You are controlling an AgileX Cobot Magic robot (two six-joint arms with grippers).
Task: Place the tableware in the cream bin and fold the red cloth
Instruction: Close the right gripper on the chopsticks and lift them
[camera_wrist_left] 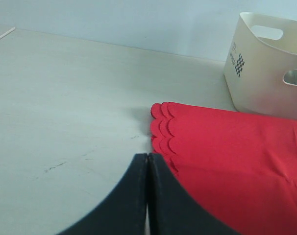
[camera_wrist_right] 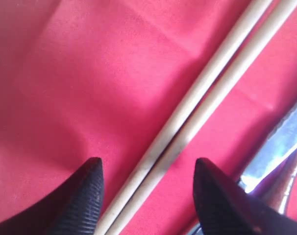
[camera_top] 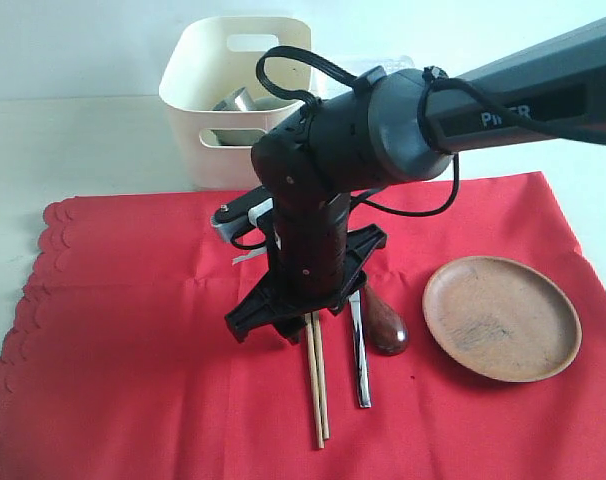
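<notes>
Right claw (camera_wrist_right: 147, 169) open, empty, straddling both chopsticks (camera_top: 318, 385) lower centre on red cloth (camera_top: 133, 350); best lower squarely, pinch both together, then carry to cream bin (camera_top: 198, 110); left claw (camera_wrist_left: 147, 159) shut, empty.

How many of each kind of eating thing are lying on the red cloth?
Wooden chopsticks: 2
Steel knife: 1
Wooden spoon: 1
Wooden plate: 1
Total: 5
</notes>
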